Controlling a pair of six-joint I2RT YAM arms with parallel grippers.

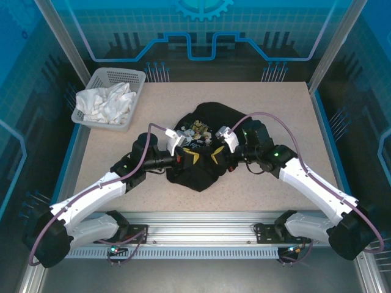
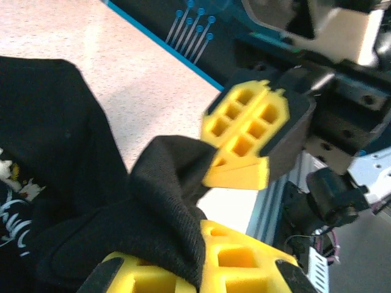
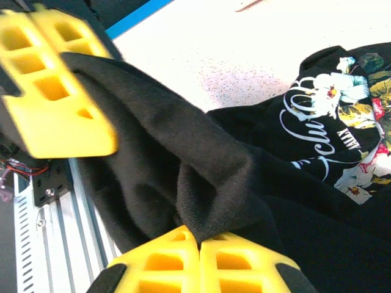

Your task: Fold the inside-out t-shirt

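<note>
Between the left gripper's [image 2: 198,268] yellow fingers [image 2: 244,259] sits a pinched fold of the inside-out t-shirt [image 2: 55,140]. The right gripper [image 3: 198,262] is clamped tight on another fold, just beside the left one. The rest of the shirt lies bunched on the table [image 1: 287,116], under and behind both sets of fingers. The cloth looks soft, light and floppy, so it will sag. I think an edge or seam is a better place to hold than a thick lump.
</note>
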